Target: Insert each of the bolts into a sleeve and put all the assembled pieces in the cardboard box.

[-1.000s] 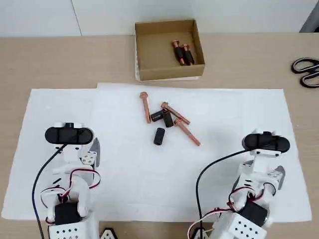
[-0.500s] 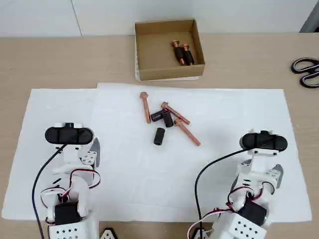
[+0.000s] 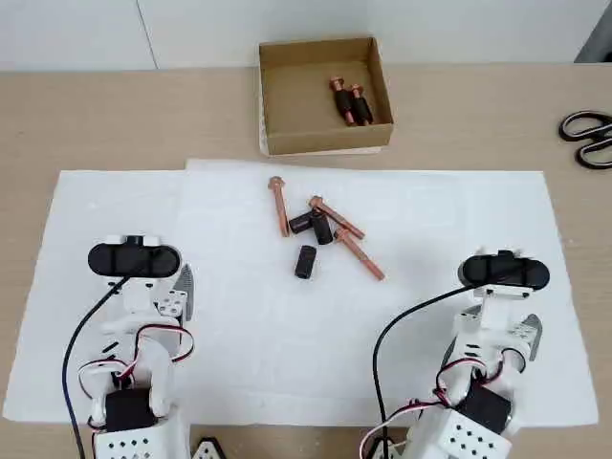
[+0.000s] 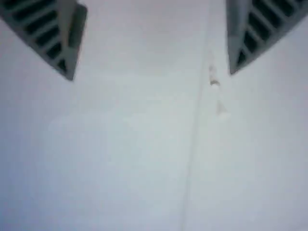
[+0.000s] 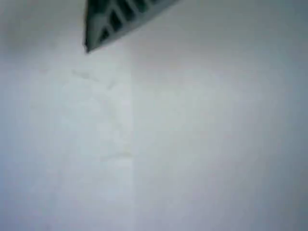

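My left fingers stand released and empty over the white paper sheet. Three copper-coloured metal bolts and black cylindrical sleeves lie mid-sheet, near the brown cardboard box. I judge them rigid, light, smooth and prone to rolling; grip each bolt mid-shank.

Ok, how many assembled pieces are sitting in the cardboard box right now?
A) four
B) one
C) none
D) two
D: in the high view the cardboard box holds one assembled piece and a second assembled piece right beside it, each a bolt with a black sleeve on it.
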### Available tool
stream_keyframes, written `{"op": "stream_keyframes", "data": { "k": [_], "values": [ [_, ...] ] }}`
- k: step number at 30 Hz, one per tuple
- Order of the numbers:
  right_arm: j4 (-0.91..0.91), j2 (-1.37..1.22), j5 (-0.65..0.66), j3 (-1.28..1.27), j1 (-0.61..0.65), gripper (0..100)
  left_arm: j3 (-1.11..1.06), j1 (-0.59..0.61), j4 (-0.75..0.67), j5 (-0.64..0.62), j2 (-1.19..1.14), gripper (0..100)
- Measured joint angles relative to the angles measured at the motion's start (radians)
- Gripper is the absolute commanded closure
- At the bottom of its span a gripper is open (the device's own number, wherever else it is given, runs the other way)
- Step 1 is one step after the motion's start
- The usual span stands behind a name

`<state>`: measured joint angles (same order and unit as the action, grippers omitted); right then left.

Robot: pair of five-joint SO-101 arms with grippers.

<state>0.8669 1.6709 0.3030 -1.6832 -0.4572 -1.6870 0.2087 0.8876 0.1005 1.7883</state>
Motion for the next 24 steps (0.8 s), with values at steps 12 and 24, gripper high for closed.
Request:
{"op": "stream_keyframes", "data": {
  "k": [12, 24],
  "values": [
    [0.157, 0.0, 0.0, 0.408, -0.002, 75.1, 0.0, -0.035, -0.002, 0.0, 0.0, 80],
    [0.451, -0.525, -0.015, 0.982, 0.275, 75.1, 0.0, 0.066, -0.002, -0.04, 0.0, 80]
  ]
}}
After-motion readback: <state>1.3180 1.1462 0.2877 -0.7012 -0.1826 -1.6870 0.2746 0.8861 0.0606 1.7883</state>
